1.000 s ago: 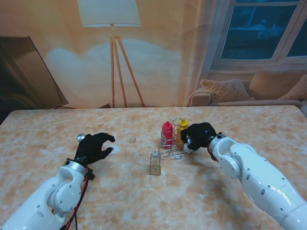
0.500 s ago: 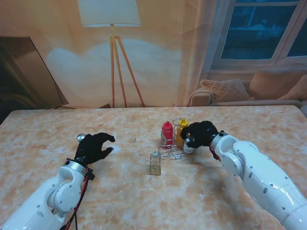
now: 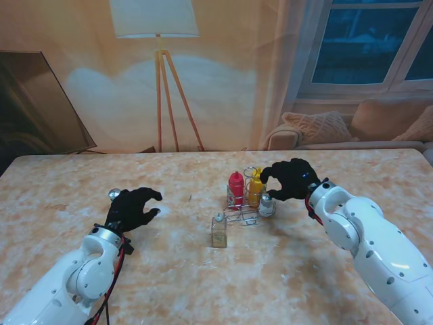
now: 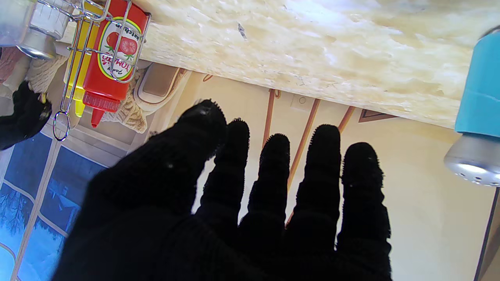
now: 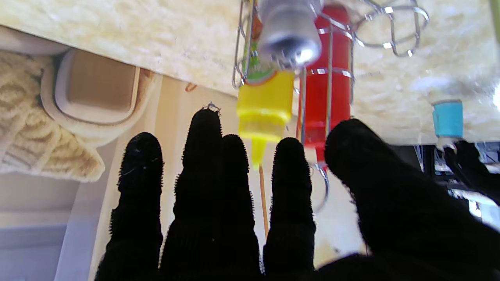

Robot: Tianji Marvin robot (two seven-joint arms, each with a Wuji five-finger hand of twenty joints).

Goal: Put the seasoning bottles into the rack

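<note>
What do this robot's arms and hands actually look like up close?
Both arms are smooth, rounded white shells with dark seams at the joints. Each ends in a five-fingered hand in a fuzzy black knitted glove: the left hand and the right hand. Red and black cables run along the left arm.

Colours on the marbled cream tabletop
Red bottle; yellow bottle; silver wire rack; blue shaker; black fingers.

My two arms are smooth glossy white shells with rounded segments and small dark screw dots. Each ends in a hand, left hand and right hand, gloved in fuzzy black knit over five fingers. Red and black cables run along my left forearm below a black wrist band.
</note>
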